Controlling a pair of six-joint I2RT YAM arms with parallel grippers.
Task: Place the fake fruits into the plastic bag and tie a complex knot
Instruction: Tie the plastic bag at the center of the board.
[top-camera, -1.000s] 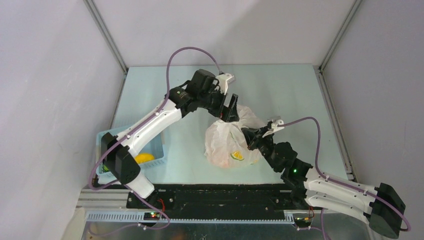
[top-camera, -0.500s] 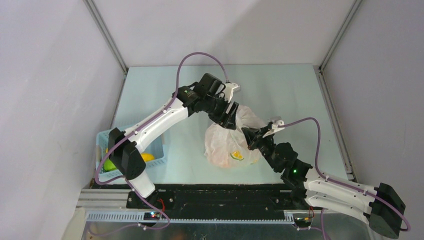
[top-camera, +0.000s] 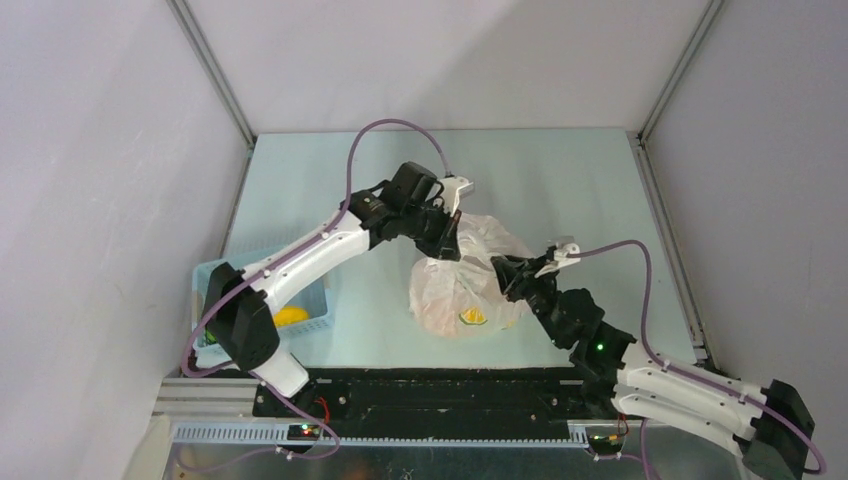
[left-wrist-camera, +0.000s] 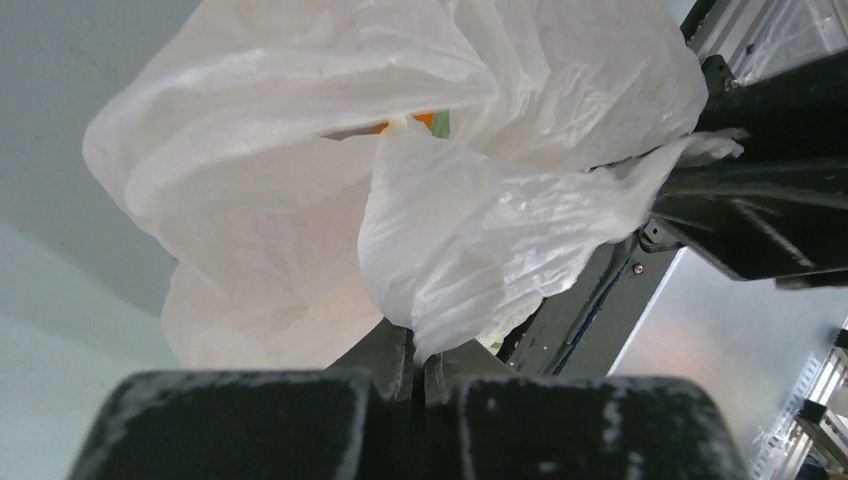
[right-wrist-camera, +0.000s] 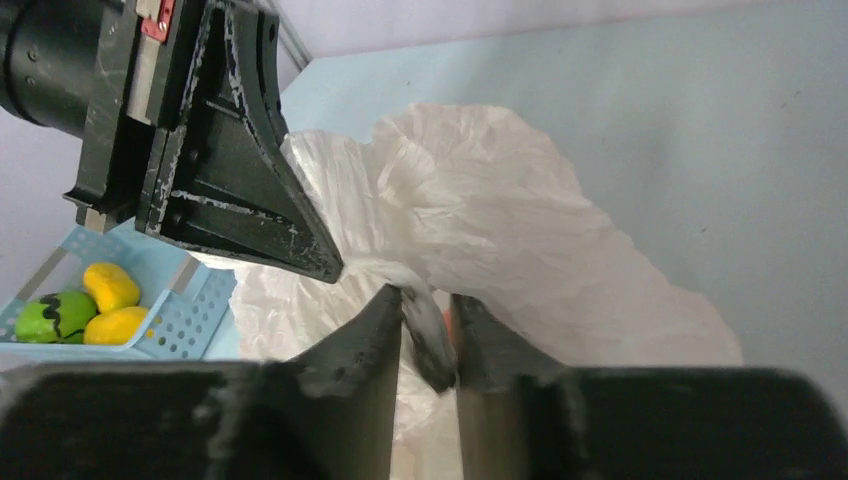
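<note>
Fruits (left-wrist-camera: 425, 119) barely visible inside plastic bag (top-camera: 450, 285)

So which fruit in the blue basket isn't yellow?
The green fruit with dark markings, at the left end of the basket in the right wrist view. The yellow fruits beside it are plain.

The plastic bag (top-camera: 455, 290) sits on the tabletop (top-camera: 570, 180) near its middle, a little toward the near edge. The basket (top-camera: 318, 310) stands by the near left corner, apart from the bag, with fake fruits (top-camera: 291, 317) in it. The left claw (top-camera: 447, 245) meets the bag's far top, and the right claw (top-camera: 503, 275) meets its right side.
</note>
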